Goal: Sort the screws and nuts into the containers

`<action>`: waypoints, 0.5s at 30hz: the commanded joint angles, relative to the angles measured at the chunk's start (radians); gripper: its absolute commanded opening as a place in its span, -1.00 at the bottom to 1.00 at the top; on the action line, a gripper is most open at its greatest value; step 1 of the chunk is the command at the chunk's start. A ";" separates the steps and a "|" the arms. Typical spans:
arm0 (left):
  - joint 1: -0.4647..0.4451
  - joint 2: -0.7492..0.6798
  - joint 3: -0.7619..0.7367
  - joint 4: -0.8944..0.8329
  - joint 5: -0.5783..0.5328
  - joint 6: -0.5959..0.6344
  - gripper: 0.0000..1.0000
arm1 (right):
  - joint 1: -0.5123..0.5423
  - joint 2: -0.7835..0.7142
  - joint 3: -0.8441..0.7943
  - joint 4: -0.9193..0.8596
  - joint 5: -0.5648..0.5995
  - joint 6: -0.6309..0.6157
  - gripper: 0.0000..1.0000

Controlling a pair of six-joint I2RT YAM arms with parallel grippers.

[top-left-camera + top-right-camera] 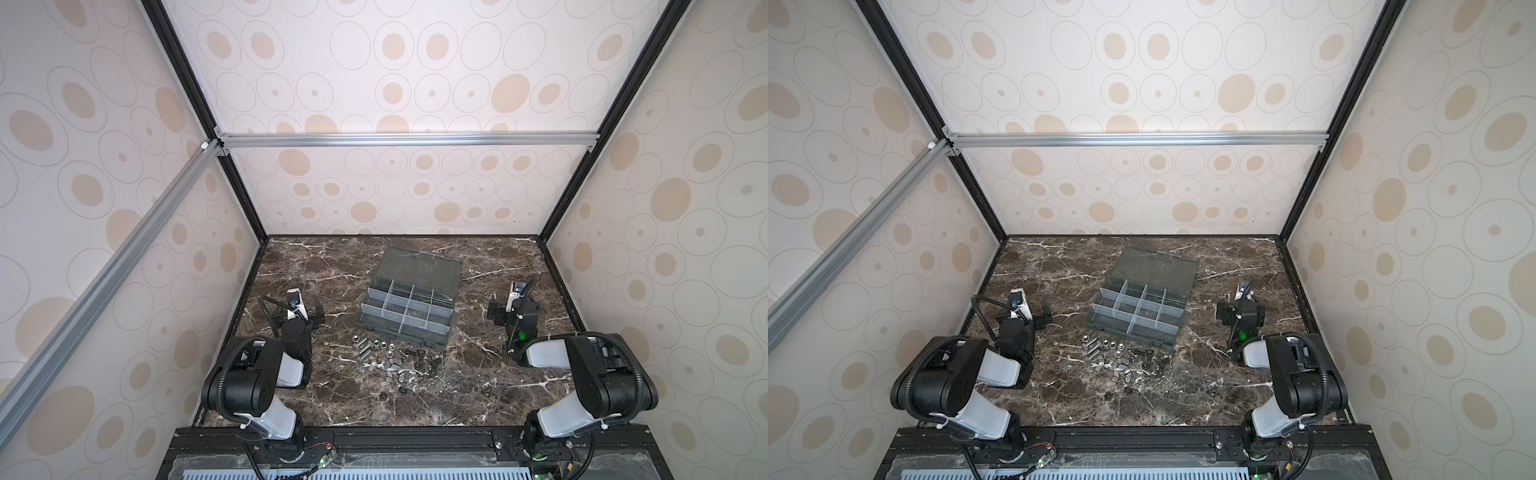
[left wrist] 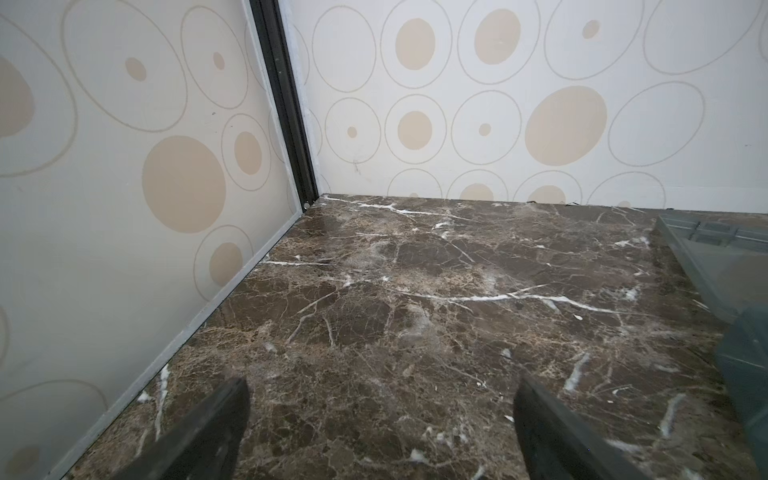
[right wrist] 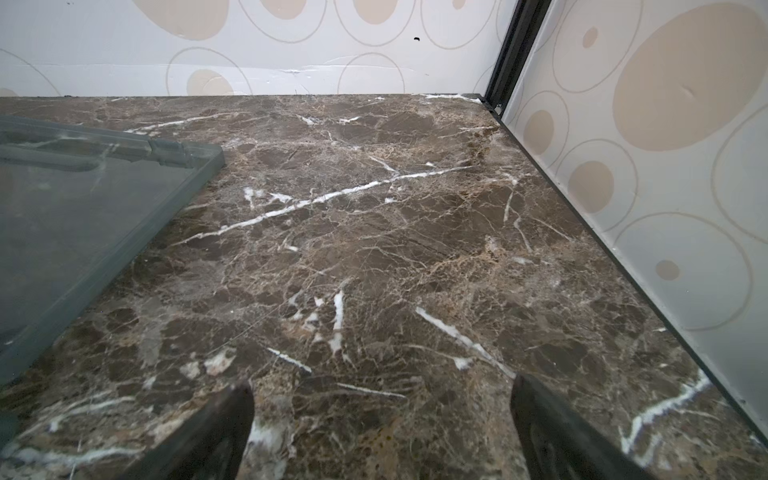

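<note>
Sorting has not begun. Tiny silver metal screws (image 1: 363, 348) and little six-sided silver nuts (image 1: 377, 343) lie mixed on the brown marble surface (image 1: 478, 390), just beside the smoky-grey see-through plastic containers (image 1: 409, 309), which look empty. The left tool (image 2: 381, 380) and right tool (image 3: 382, 381) gape wide, holding nothing, off to the sides. Next, one must reach the pile and pinch one piece.

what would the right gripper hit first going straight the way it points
Nothing close: the right gripper faces bare tabletop, then likely the back wall. The organizer lid lies off to the side.
</note>
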 commanded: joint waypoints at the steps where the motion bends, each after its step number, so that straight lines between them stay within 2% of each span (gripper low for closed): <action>1: 0.002 0.001 0.012 0.033 0.005 0.020 0.98 | 0.000 -0.011 0.002 0.011 0.001 -0.010 0.99; 15: 0.003 0.002 0.013 0.034 0.005 0.020 0.98 | 0.000 -0.010 0.006 0.004 -0.004 -0.011 0.99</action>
